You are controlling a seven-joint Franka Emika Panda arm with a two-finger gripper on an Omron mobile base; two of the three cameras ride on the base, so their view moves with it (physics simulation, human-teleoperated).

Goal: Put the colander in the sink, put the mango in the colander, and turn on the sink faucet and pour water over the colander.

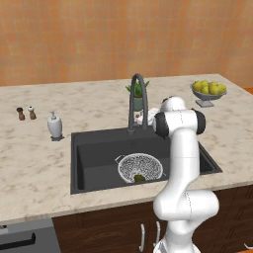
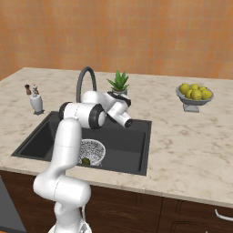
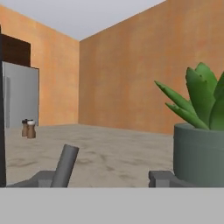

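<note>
Two dark fingertips (image 3: 159,176) stand apart at the bottom of the hand view, a grey lever (image 3: 65,166) between them, nearer the left tip.

Whether the gripper (image 3: 103,178) grips the lever cannot be told. Lower centre in the left base view, the mango (image 1: 139,178) lies in the colander (image 1: 140,167) inside the sink (image 1: 94,158); the sink faucet (image 1: 137,99) arches behind, a potted plant (image 3: 199,131) beside it.

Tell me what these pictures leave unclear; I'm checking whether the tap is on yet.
- Water flow: none discernible at the sink faucet; its base is behind the arm in the right base view.
- Faucet lever: hand view cuts off its lower end, so its setting is unclear.
- Mango: too small for detail, in the colander.
- Jaws: contact with the lever unclear.
</note>
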